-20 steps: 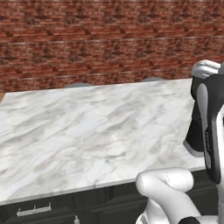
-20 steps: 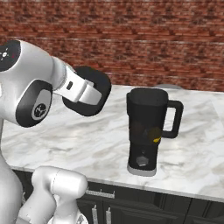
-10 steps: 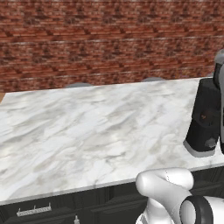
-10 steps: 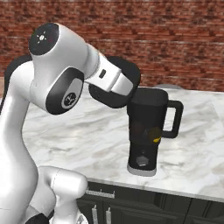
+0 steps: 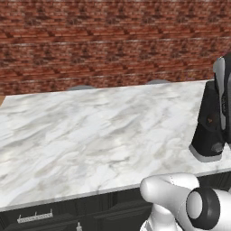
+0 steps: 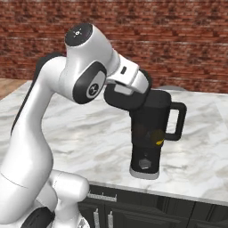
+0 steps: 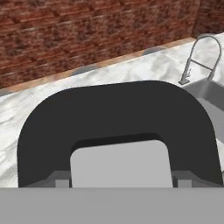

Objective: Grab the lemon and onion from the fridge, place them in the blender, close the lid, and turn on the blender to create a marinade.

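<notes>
Jaws: set wide and, as I judge it, clamped on the flat black rounded-square lid with a light grey square centre (image 7: 118, 113). It sits right against the hand camera, and the fingertips themselves are mostly hidden by it.
Lid: between the jaws, lifted off the tabletop and not yet seated on anything.
Just right of the jaws and lower: the tall black boxy blender jar on its light grey base (image 6: 149, 133). In the right base view its open top lies mostly to the right of the dark hand and lid, but I cannot tell whether lid and rim touch.
Inside the jar: a small yellow patch (image 6: 159, 141) shows through the dark wall, which I take for the lemon. The onion I cannot make out with certainty.
Lower, right of the jaws: the small round knob (image 6: 143, 164) on the front of the base, untouched.
What has changed: a second ago the white arm (image 6: 84, 75) held its wrist well to one side of the jar, and it has now swung in close to the left edge of the jar's mouth.
What that means: the fruit seems loaded and lid closing is the step in hand. It calls for lowering the lid squarely, releasing it, then turning the knob.
Around: the white marble tabletop (image 5: 90, 135) spreads wide beside the jaws.
Beyond the jaws: a steel faucet (image 7: 199, 57) over a sink, and the red brick wall (image 5: 90, 45).
</notes>
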